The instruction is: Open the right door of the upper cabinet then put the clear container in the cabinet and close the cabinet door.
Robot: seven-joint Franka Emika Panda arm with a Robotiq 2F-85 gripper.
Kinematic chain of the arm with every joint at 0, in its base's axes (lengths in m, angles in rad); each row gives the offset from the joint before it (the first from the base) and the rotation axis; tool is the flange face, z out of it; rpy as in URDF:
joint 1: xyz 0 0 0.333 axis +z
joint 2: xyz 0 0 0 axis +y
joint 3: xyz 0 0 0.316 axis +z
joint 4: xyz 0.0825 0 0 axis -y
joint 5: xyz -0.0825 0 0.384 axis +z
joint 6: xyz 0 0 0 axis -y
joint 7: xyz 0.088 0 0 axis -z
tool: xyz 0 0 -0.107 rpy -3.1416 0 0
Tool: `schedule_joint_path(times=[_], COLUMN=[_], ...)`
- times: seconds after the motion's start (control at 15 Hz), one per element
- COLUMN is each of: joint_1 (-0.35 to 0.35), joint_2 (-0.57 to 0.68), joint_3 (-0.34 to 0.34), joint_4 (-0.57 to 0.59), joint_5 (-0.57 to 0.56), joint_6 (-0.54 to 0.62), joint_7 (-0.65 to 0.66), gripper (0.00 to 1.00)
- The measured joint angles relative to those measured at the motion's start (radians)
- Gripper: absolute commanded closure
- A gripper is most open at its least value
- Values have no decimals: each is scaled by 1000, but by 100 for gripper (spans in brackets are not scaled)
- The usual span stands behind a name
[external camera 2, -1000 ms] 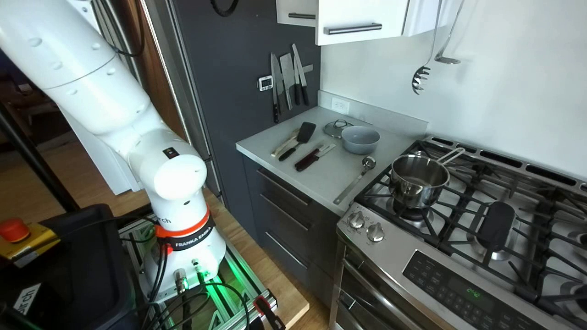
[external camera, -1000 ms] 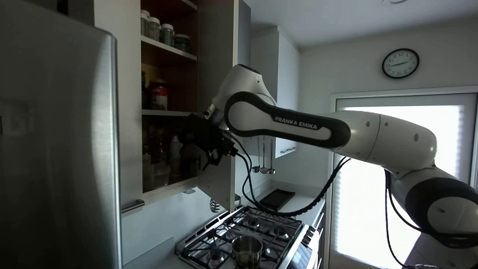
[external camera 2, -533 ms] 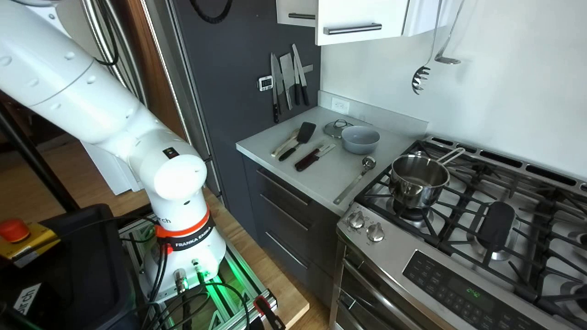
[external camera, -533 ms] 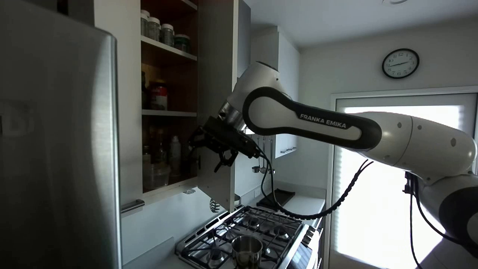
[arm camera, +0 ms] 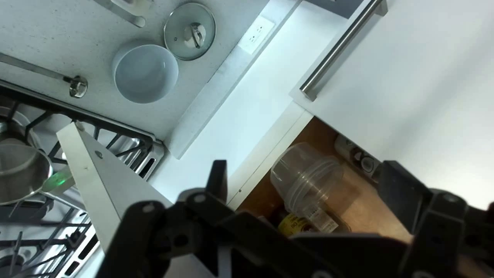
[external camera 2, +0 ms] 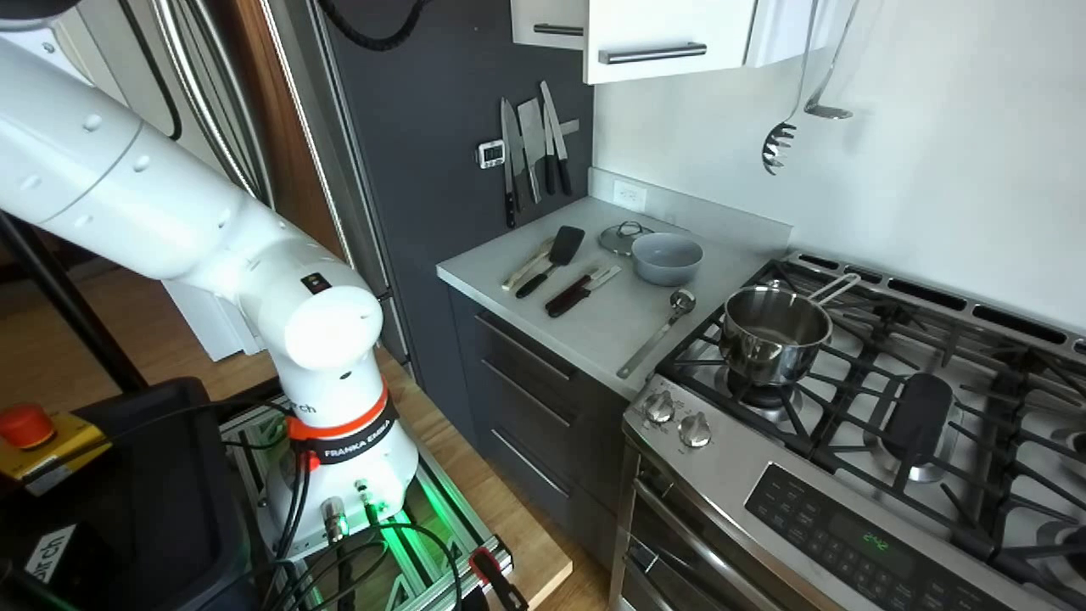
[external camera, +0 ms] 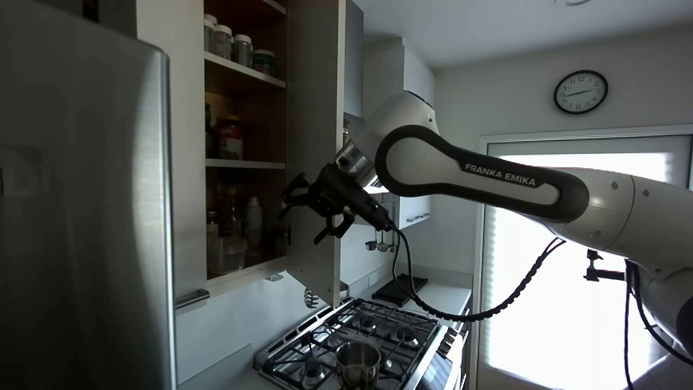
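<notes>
We had the clear container in the upper cabinet, gripper spread. Closing the right door seemed left.

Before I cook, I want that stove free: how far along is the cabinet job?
Done: the right door stands open and a clear container sits inside the upper cabinet.
In hand: nothing; the fingers are spread and empty.
Left: closing the right door.

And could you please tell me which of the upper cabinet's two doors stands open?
The right door: it is swung outward, exposing the shelves, while the left door, nearer the fridge, lies shut.
</notes>
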Motion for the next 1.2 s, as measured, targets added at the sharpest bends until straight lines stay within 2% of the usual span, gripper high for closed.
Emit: schedule_joint_path(times=[0.2,0.33,0.67,0.8,1.2], joint_1=[-9,-13,-19,-28,-61], joint_2=[2,1,-12,-22,-37], joint_3=[6,7,-13,-23,-60], joint_4=[3,17,95,118,112], joint_5=[1,-1,-14,-23,-70], joint_6=[0,-40,-283,-345,-307], joint_7=[-8,-63,-306,-424,-723], gripper=[0,0,0,0,0])
